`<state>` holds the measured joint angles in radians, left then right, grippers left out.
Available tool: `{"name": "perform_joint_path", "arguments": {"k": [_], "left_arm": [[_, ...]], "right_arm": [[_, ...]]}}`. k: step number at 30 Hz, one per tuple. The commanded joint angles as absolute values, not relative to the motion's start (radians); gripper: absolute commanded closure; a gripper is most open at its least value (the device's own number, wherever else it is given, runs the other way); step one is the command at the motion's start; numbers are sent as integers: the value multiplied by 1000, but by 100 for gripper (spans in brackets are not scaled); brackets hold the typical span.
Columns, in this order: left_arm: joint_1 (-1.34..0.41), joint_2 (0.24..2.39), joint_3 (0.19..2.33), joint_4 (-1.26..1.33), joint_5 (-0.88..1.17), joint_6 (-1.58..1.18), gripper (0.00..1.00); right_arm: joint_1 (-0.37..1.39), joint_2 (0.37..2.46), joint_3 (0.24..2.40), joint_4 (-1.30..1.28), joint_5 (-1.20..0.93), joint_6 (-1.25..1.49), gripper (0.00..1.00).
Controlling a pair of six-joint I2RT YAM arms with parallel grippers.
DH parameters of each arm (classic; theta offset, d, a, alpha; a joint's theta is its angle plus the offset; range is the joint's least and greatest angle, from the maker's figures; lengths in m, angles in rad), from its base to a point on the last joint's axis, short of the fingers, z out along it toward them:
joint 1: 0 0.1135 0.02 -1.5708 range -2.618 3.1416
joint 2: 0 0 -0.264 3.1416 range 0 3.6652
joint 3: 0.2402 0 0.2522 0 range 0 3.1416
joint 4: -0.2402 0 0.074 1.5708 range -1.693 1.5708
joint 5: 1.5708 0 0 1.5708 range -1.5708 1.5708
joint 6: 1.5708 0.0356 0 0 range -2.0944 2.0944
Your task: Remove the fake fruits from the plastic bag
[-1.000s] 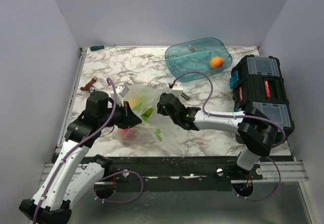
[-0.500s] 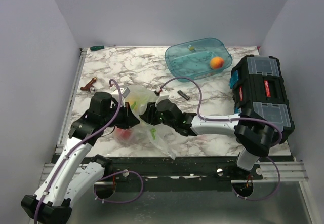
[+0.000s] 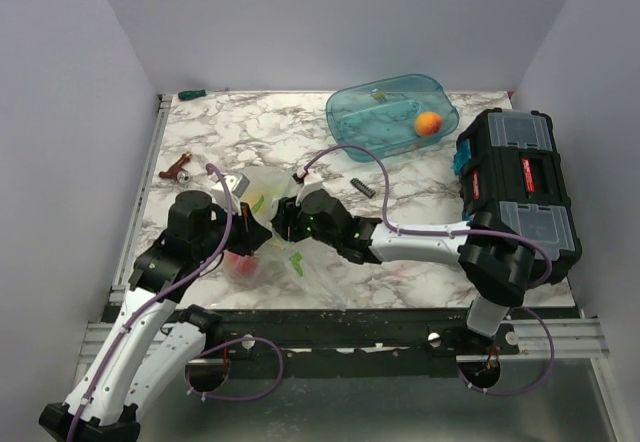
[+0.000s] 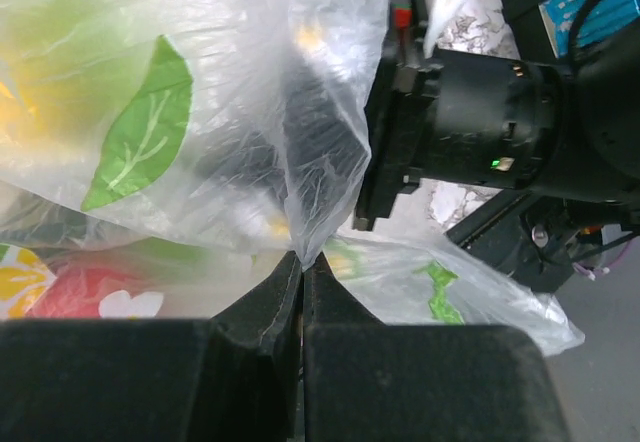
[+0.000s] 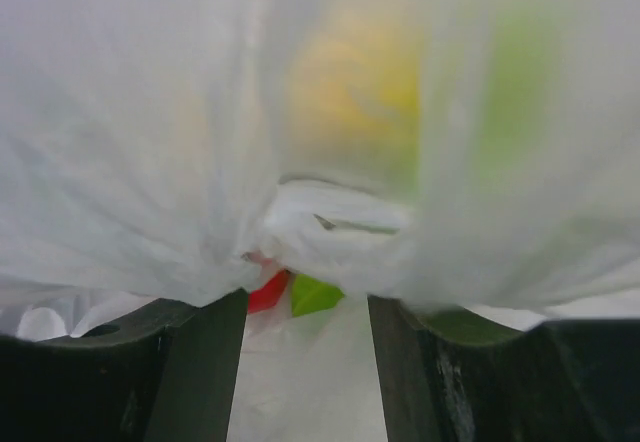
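The plastic bag [image 3: 268,247], see-through with lemon and leaf prints, lies crumpled at the table's front left between my two grippers. Fake fruits show through it: a red one [image 3: 243,263] and a yellow one [image 3: 263,200]. My left gripper [image 3: 251,230] is shut on a fold of the bag's film [image 4: 310,202], its jaws pinched together [image 4: 302,259]. My right gripper [image 3: 286,220] is open and pushed against the bag; in the right wrist view white film [image 5: 330,222] fills the frame above its fingers [image 5: 305,312]. A red piece [image 5: 268,292] and a green piece [image 5: 316,296] show behind the film.
A teal-blue oval tub [image 3: 378,114] with an orange ball [image 3: 428,123] stands at the back. A black toolbox [image 3: 517,187] sits at the right. A small dark screw [image 3: 361,187], a red-handled tool [image 3: 176,169] and a green screwdriver [image 3: 192,93] lie on the marble table [image 3: 250,127].
My right gripper has moved left from beside the bag into its right side. The bag has bunched up between the grippers. My left gripper keeps its hold and has shifted slightly.
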<state>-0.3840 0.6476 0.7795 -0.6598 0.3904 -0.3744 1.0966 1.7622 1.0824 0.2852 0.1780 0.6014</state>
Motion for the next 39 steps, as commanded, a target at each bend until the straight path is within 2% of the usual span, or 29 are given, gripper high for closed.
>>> {"name": "perform_joint_path", "arguments": {"k": [1, 3, 5, 8, 14, 18, 21, 26, 29, 32, 37, 38, 39], "left_arm": [[-390, 599, 749, -614, 334, -357, 100], [-390, 578, 744, -607, 328, -360, 100], [-389, 555, 738, -599, 330, -365, 100], [-389, 531, 733, -587, 326, -368, 100], [-389, 511, 733, -601, 256, -376, 100], [-390, 535, 757, -685, 114, -411, 100], [-389, 599, 849, -837, 48, -461, 100], [-389, 692, 912, -1006, 138, -529, 100], [-389, 660, 846, -988, 235, -576, 100], [-389, 633, 809, -977, 244, -608, 100], [-389, 616, 844, -913, 298, -541, 100], [-389, 620, 870, -902, 313, -516, 92], [-388, 624, 899, -898, 316, -490, 80]], "right_arm": [[1103, 1683, 1097, 282, 183, 600, 47], [1104, 1678, 1089, 307, 176, 610, 51], [1103, 1700, 1095, 328, 150, 625, 60], [1104, 1753, 1108, 358, 100, 659, 65], [1105, 1860, 1087, 424, 68, 679, 69], [1107, 1843, 946, 470, 123, 730, 70], [1119, 1791, 834, 465, 215, 732, 70], [1128, 1761, 753, 456, 279, 730, 70], [1142, 1789, 745, 437, 339, 742, 69], [1145, 1805, 760, 400, 357, 758, 68], [1160, 1683, 817, 315, 313, 731, 63], [1165, 1649, 823, 299, 309, 723, 59], [1167, 1621, 834, 277, 301, 716, 55]]}}
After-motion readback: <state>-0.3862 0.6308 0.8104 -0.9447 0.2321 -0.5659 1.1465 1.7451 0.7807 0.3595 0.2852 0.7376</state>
